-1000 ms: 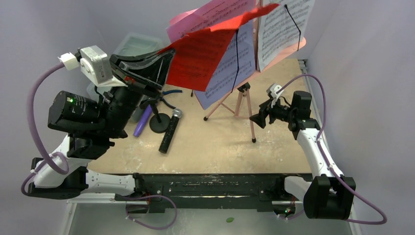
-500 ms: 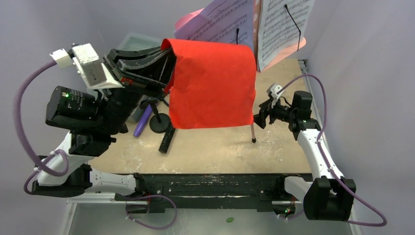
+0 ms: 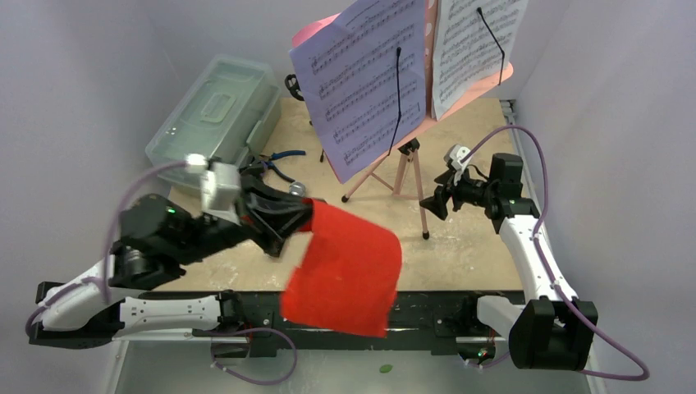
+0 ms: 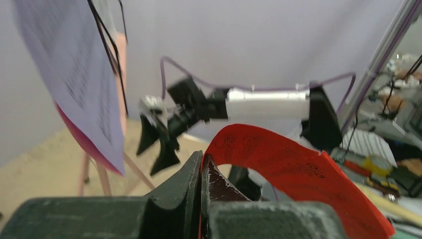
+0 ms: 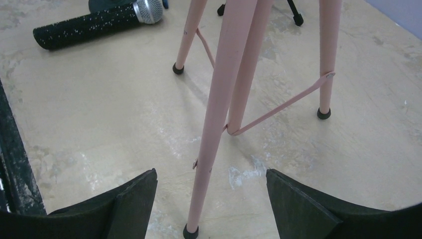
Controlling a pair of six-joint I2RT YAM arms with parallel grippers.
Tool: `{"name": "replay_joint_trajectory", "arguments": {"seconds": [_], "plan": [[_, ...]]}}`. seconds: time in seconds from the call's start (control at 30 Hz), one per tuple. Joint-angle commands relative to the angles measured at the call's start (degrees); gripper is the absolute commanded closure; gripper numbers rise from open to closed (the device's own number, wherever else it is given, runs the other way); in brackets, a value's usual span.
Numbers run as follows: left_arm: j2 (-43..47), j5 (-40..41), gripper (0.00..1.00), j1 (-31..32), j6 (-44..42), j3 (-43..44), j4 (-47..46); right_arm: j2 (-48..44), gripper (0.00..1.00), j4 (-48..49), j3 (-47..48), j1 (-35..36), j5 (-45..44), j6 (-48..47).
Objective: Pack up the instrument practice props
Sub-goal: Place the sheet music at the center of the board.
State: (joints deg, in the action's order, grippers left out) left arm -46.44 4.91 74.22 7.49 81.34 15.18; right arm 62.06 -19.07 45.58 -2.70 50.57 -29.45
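My left gripper (image 3: pixel 305 215) is shut on the edge of the red sheet-music page (image 3: pixel 345 271), which hangs curled over the table's near edge; it also shows in the left wrist view (image 4: pixel 278 159), pinched between the jaws (image 4: pixel 201 164). The pink music rack (image 3: pixel 492 82) stands at the back on tripod legs (image 3: pixel 402 168), with a lilac page (image 3: pixel 361 82) and a white page (image 3: pixel 476 49) on it. My right gripper (image 3: pixel 433 201) is open and empty, with a pink leg (image 5: pixel 214 134) between its fingers, untouched. The black-silver microphone (image 5: pixel 94 22) lies on the table. The purple microphone is hidden.
A clear greenish case (image 3: pixel 215 111) stands closed at the back left. Blue-handled pliers (image 3: pixel 279 156) lie in front of it. A black mic tripod foot (image 5: pixel 297 20) shows behind the rack's legs. Walls close in the left, back and right sides.
My left arm has pulled the red page off the rack and swung it down and toward the near edge. The lilac page is now uncovered. The right arm has hardly moved.
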Motion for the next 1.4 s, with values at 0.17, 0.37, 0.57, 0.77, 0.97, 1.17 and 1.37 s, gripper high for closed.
{"name": "replay_joint_trajectory", "arguments": {"seconds": [0.17, 0.37, 0.57, 0.77, 0.97, 1.17, 1.37], "plan": [[8.45, -4.35, 1.0, -0.3, 17.5, -30.72, -0.68, -4.88, 0.15, -10.1, 2.23, -0.2, 2.34, -13.2], [7.55, 1.57, 1.0, -0.3, 22.13, -41.97, -5.99, -5.82, 0.15, -13.77, 2.17, -0.2, 3.59, -16.03], [7.06, 4.18, 1.0, -0.3, 22.72, -49.11, -14.03, -4.45, 0.15, -20.14, 3.29, -0.2, 7.64, -21.68], [4.21, 6.29, 1.0, -0.38, 20.72, -51.98, -18.21, -5.18, 0.14, -27.83, 4.56, -0.03, 7.53, -29.94], [2.82, 6.95, 1.0, -0.34, 18.56, -55.38, -24.94, -6.64, 0.13, -35.17, 6.22, 0.23, 5.08, -36.03], [2.9, 8.66, 1.0, -0.37, 17.31, -57.49, -28.78, -6.6, 0.04, -45.86, 9.86, 0.59, 4.23, -46.13], [1.24, 7.71, 1.0, -0.37, 17.13, -58.32, -31.48, -6.84, 0.01, -49.53, 12.59, 2.11, 6.02, -48.04]]}}
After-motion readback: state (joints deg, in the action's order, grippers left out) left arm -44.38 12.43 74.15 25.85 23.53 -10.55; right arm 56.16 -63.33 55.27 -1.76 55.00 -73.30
